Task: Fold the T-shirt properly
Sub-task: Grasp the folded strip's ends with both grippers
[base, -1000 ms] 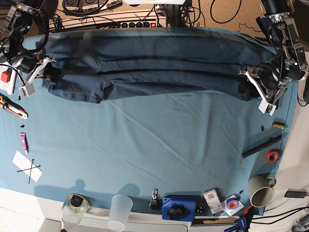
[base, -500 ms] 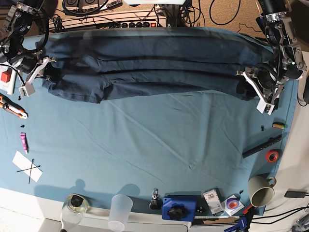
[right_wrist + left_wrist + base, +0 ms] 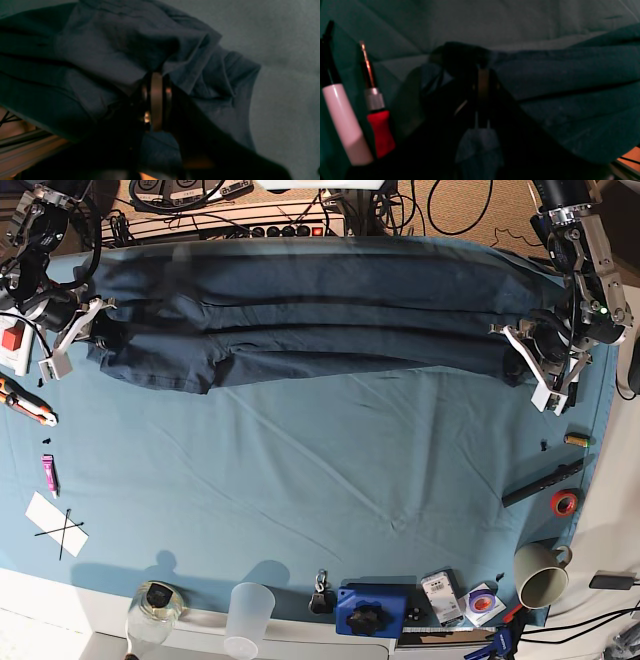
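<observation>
One T-shirt (image 3: 300, 315), one mug (image 3: 540, 574), one plastic cup (image 3: 249, 616), two arms.

Base view high overhead, looking straight down on the whole table cloth (image 3: 330, 470), both wrist views very close and dim, each looking along its own closed jaws into the T-shirt (image 3: 300, 310), probably opposite ends of that garment seen whole from above
</observation>
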